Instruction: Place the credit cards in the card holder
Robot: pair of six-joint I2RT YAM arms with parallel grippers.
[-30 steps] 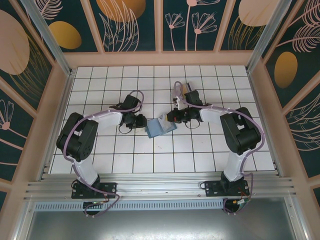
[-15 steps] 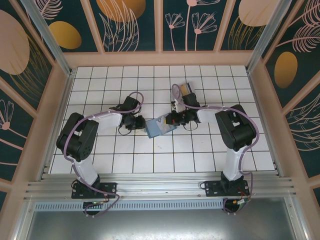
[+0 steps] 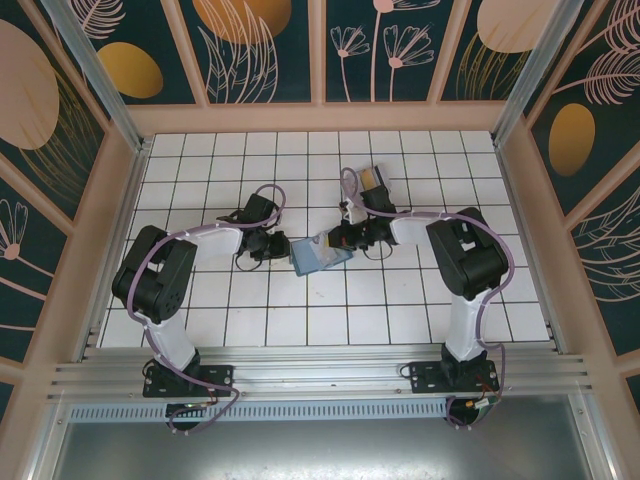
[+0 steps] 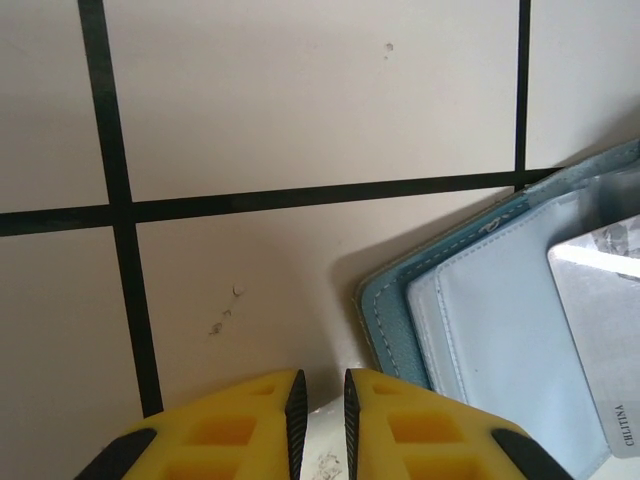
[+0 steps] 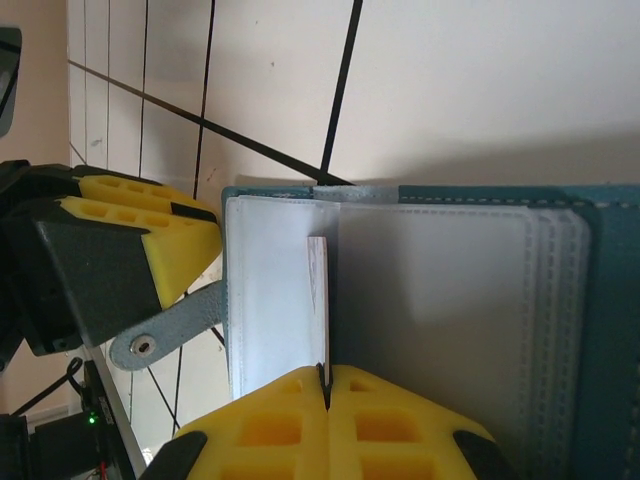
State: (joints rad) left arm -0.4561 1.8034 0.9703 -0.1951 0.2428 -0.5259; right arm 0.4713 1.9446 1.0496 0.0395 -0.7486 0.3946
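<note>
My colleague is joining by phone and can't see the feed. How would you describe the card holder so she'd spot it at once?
Start from the white gridded table and look near its middle, where the right tool pinches a thin silvery card edge-on. The card holder lies open under that card. It alone is teal-blue, stitched, with paler blue inner faces.

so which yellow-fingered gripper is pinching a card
The right gripper, shut on a thin pale card over the open teal-blue wallet; the left gripper holds no card.

A white grid-tiled table (image 3: 330,320) sits inside teal walls (image 3: 270,60) painted with pale botanical motifs.
</note>
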